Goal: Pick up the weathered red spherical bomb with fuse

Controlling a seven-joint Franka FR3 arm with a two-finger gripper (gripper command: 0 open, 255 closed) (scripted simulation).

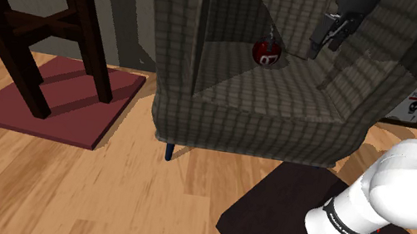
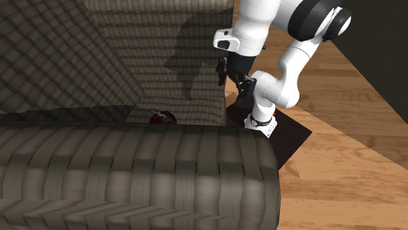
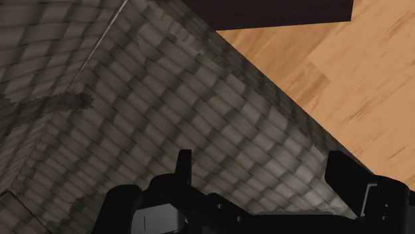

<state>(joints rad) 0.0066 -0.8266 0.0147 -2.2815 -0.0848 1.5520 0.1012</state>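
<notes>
The weathered red spherical bomb with a short fuse (image 1: 267,55) (image 2: 162,118) is sitting on the seat of the grey-brown checked fabric armchair (image 1: 249,118) (image 2: 131,176) (image 3: 199,119), tucked deep toward the corner where seat and backrest meet. The all-black two-finger gripper (image 1: 324,46) (image 2: 235,85) (image 3: 265,169) is hovering over the armchair, on the shoulder view's right of the bomb and well apart from it, its fingers standing spread and gripping nothing. The armchair is standing on a light wooden plank floor (image 1: 63,184), near dark wooden stool legs (image 1: 43,30) on a flat maroon mat (image 1: 73,110).

A grey checked armchair (image 1: 257,119) stands on the wooden floor (image 1: 62,192) beside a dark stool (image 1: 43,28) on a maroon mat (image 1: 81,117).
</notes>
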